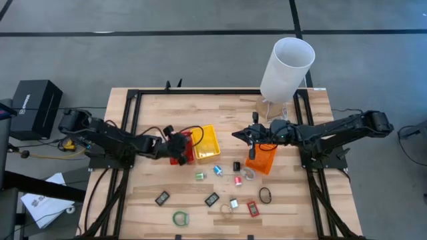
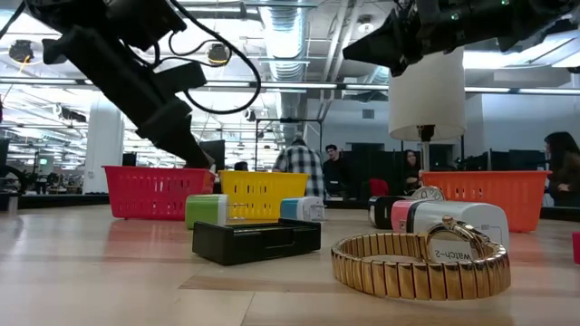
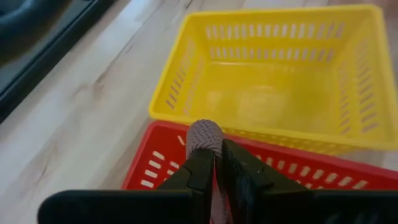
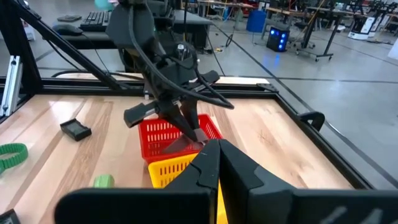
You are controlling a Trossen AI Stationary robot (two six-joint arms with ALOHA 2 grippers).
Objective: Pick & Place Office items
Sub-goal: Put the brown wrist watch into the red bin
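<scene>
The gold watch [image 2: 419, 264] nearest the low camera reads "WATCH-2" on its white tag. The left gripper [image 3: 214, 163], over the red tray [image 3: 160, 163], pinches a mauve woven strap between nearly closed fingers. The yellow tray [image 3: 273, 74] beside it looks empty. The right gripper [image 1: 237, 135] is closed, empty, above the orange tray [image 1: 261, 160]. Other items [image 1: 212, 199] lie scattered on the near table [image 1: 147, 187].

- Two trays [image 1: 200, 145] touching side by side at table middle, one left, one right.
- Third tray [image 1: 261, 159] further right, apart from the pair.
- Tall cylinder [image 1: 286, 69] standing at far right of table [image 1: 153, 113].
- Small office items [image 1: 220, 190] scattered on near half of table, before the trays.
- Left gripper [image 1: 180, 148] over the leftmost tray; right gripper [image 1: 241, 135] between the pair and the third tray.
</scene>
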